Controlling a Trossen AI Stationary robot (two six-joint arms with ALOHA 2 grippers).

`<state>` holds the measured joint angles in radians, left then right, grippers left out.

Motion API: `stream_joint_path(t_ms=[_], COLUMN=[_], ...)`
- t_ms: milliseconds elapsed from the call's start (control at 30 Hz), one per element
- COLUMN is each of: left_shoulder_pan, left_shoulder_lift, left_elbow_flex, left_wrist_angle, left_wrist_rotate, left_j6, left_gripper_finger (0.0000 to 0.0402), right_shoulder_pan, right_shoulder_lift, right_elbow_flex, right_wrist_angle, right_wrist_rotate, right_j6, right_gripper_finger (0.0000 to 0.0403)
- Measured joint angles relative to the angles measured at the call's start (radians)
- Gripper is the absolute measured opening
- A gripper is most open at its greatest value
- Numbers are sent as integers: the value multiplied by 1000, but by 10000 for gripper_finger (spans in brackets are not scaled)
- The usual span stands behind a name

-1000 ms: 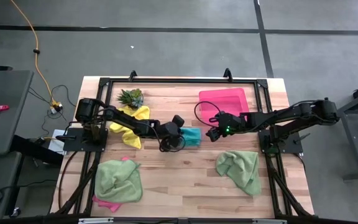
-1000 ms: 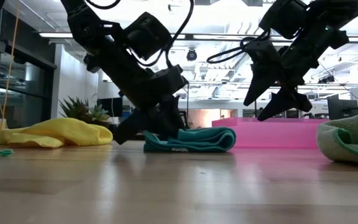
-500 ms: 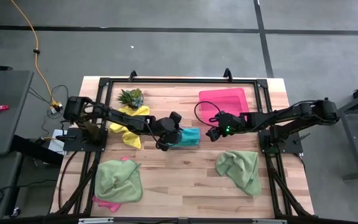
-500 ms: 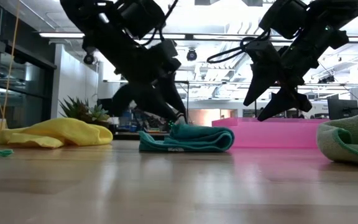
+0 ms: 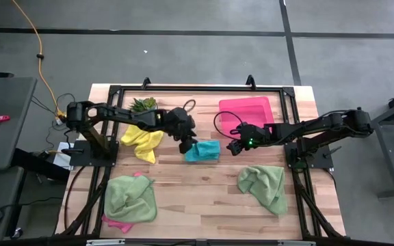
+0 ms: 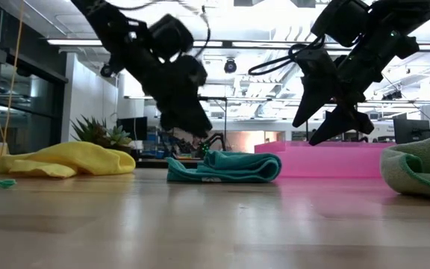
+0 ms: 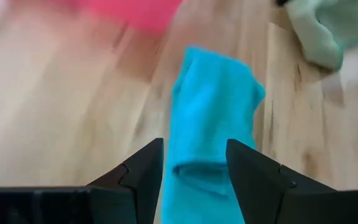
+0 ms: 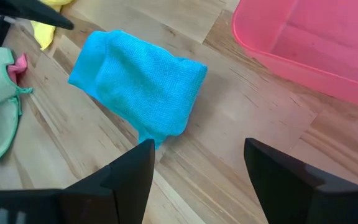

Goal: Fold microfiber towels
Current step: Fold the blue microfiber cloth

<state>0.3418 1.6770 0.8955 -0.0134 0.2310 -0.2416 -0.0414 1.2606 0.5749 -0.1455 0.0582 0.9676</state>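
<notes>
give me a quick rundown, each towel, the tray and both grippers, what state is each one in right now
teal towel: folded, flat on table
yellow towel: crumpled
light green towel, right: crumpled
light green towel, left: crumpled over pink towel
pink tray: empty
left gripper: open, above teal towel
right gripper: open, empty

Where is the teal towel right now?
In the high view the teal towel lies folded mid-table, between the two tools, just below-left of the pink tray.
</notes>
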Motion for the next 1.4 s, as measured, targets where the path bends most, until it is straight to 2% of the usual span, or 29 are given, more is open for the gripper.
stream_joint_path(t_ms=[100, 333, 567, 867, 1000, 1100, 1400], left_shoulder_pan=[20, 22, 22, 10, -15, -44, -134], left_shoulder_lift=[29, 121, 135, 128, 128, 128, 128], left_elbow_flex=[1, 0, 0, 1, 1, 1, 1], left_wrist_angle=[17, 25, 102, 126, 147, 138, 143], left_wrist_rotate=[64, 95, 155, 167, 222, 185, -26], left_j6=[-155, -297, -335, -333, -329, -298, -276], left_gripper_finger=[166, 166, 166, 166, 166, 164, 161], right_shoulder_pan=[0, 0, 0, 0, 0, 0, 0], right_shoulder_lift=[0, 0, 0, 0, 0, 0, 0], right_elbow_flex=[0, 0, 0, 0, 0, 0, 0], right_wrist_angle=[0, 0, 0, 0, 0, 0, 0], right_wrist_rotate=[2, 5, 5, 6, 13, 13, 14], right_j6=[-5, -8, -11, -16, -17, -17, -16], right_gripper_finger=[240, 240, 240, 240, 240, 240, 240])
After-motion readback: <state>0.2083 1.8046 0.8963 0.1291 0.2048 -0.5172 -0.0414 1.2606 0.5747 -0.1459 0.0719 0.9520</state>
